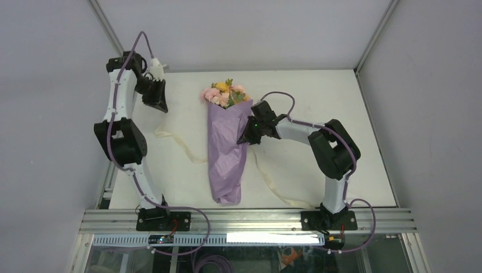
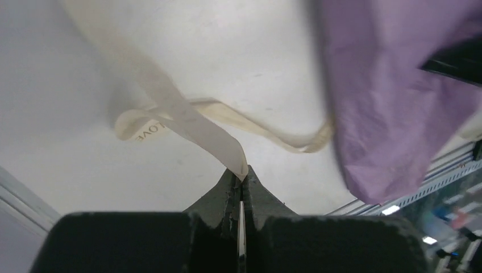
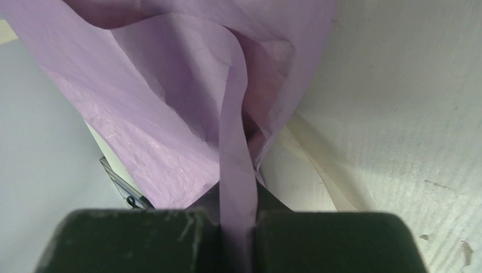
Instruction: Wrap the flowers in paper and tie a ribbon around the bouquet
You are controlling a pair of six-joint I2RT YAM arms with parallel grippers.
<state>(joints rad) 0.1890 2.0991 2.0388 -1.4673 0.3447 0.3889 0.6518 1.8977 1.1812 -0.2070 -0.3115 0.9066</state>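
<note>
The bouquet lies in the middle of the table, its flowers point(image 1: 224, 94) sticking out of the far, wide end of the lilac paper point(image 1: 226, 149) cone. A cream ribbon point(image 1: 183, 145) runs from the left under the cone and comes out on the right. My left gripper point(image 1: 160, 108) is at the far left, shut on one end of the ribbon point(image 2: 170, 108), which is pinched at the left gripper's tips point(image 2: 243, 173). My right gripper point(image 1: 245, 138) sits against the cone's right side. That right gripper point(image 3: 237, 193) is shut on a fold of the paper point(image 3: 165, 114).
The white table point(image 1: 341, 114) ends at a metal rail point(image 1: 256, 219) along the near edge, where both arm bases stand. Grey enclosure walls and frame posts close in the left, right and far sides. A loose ribbon length point(image 3: 318, 165) lies beside the cone on the right.
</note>
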